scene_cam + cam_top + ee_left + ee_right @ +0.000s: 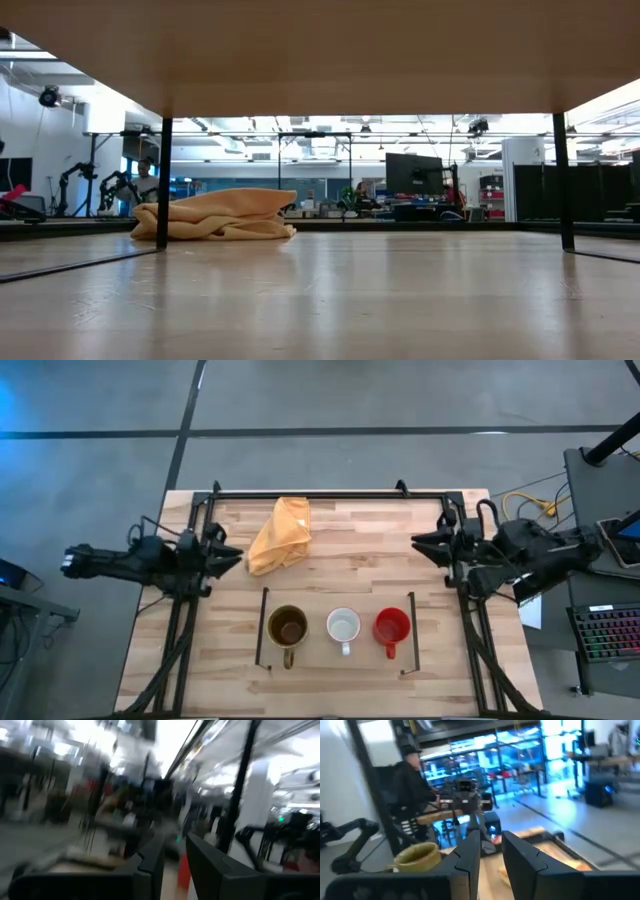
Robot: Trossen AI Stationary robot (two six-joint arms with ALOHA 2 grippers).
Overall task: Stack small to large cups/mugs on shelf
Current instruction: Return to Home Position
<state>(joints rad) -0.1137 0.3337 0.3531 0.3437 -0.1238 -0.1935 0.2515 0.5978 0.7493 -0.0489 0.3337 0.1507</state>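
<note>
Three handled mugs stand upright in a row on the shelf [320, 652], a light-wood board with a black rail at each short end. The olive-brown mug [287, 627] is on the left, the white mug [343, 626] in the middle and the red mug [391, 627] on the right. The low view looks under the shelf's board [320, 50], so the mugs are hidden there. My left gripper [238, 557] hovers at the table's left edge and my right gripper [418, 544] at its right edge. Both are open by a narrow gap and far from the mugs. The olive-brown mug [417, 856] also shows in the right wrist view.
A crumpled yellow cloth [282, 535] [215, 215] lies on the tabletop between the shelf and the far edge, nearer my left gripper. A black frame [320, 493] runs along the far edge. A person [412, 780] is in the room behind the table.
</note>
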